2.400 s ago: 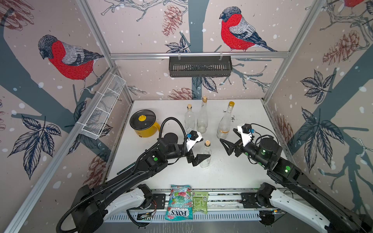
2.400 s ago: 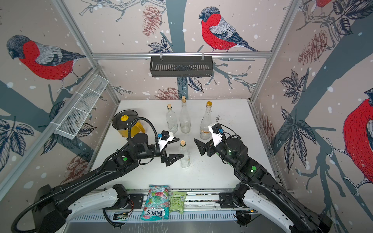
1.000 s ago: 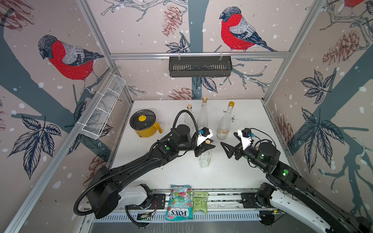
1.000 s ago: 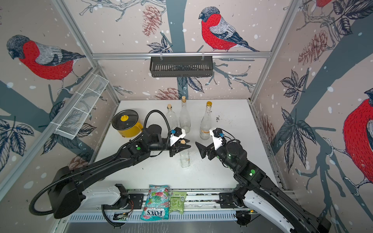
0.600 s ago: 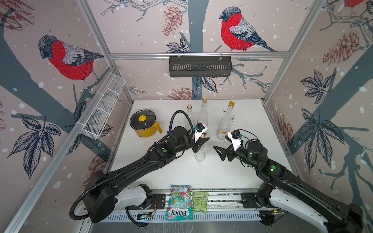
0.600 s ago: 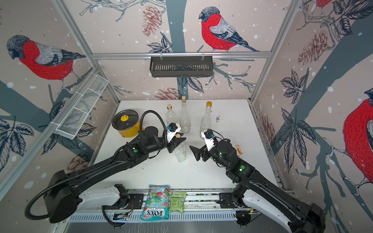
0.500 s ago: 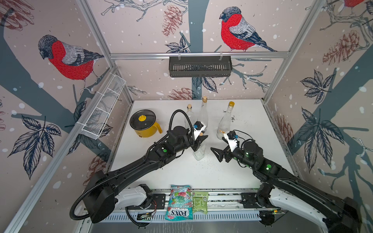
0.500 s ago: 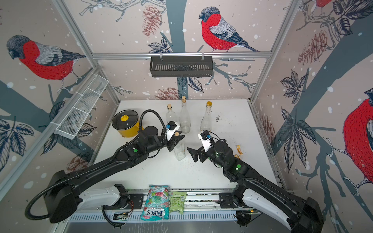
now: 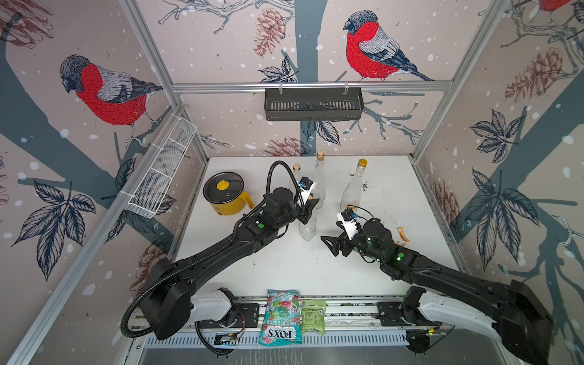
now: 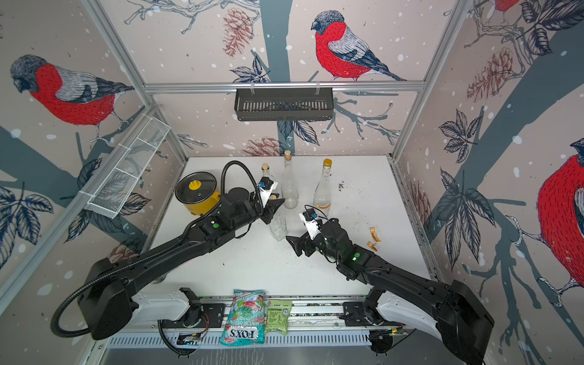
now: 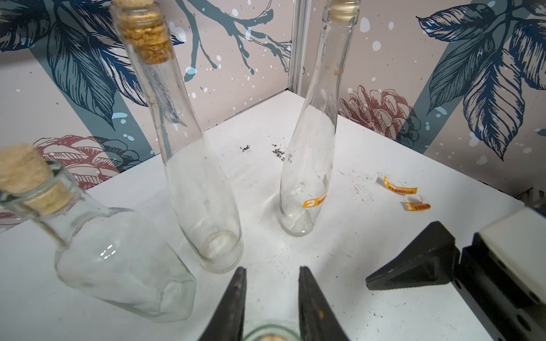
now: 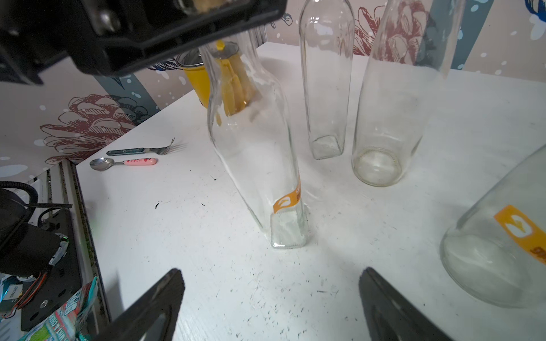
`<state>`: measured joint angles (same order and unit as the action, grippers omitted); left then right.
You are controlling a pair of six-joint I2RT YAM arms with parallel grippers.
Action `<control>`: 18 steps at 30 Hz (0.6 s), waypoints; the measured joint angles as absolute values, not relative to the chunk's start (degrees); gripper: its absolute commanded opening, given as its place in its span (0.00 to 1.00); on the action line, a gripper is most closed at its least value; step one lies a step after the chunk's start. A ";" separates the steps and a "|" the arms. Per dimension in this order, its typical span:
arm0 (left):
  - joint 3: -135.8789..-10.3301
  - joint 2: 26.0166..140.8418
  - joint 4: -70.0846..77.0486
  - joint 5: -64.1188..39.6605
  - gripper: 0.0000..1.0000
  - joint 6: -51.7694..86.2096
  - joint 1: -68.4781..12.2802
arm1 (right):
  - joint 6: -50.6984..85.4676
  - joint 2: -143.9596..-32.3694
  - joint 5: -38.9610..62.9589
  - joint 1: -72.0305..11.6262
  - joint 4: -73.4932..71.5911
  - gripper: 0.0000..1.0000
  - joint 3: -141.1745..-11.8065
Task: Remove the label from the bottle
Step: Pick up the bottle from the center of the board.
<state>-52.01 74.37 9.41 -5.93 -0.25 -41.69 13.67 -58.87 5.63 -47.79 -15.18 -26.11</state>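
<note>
A small clear square bottle (image 9: 308, 226) (image 10: 278, 227) leans tilted with its base on the white table. My left gripper (image 9: 311, 205) (image 11: 271, 270) is shut on its corked neck, and the rim shows between the jaws in the left wrist view. An orange label (image 12: 288, 199) wraps a lower corner of the bottle (image 12: 257, 153). My right gripper (image 9: 330, 245) (image 12: 270, 283) is open, low over the table just right of the bottle's base and pointing at it, touching nothing.
Three other glass bottles stand behind: a short corked one (image 9: 295, 172), a tall corked one (image 9: 319, 180) and a gold-capped one (image 9: 352, 189) with an orange label. There are also a yellow pot (image 9: 226, 196), peeled label scraps (image 9: 401, 234), a spoon (image 12: 124, 162), a fork (image 12: 141, 150) and a candy bag (image 9: 279, 317).
My left gripper has carried the bottle a little left and back and tilted it. My right arm has swung left and lower, closing in on the bottle's base.
</note>
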 measured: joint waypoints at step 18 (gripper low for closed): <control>-59.20 77.52 -0.40 -12.29 0.00 1.74 -39.53 | 11.97 -62.83 12.23 -41.89 -18.06 0.67 -26.37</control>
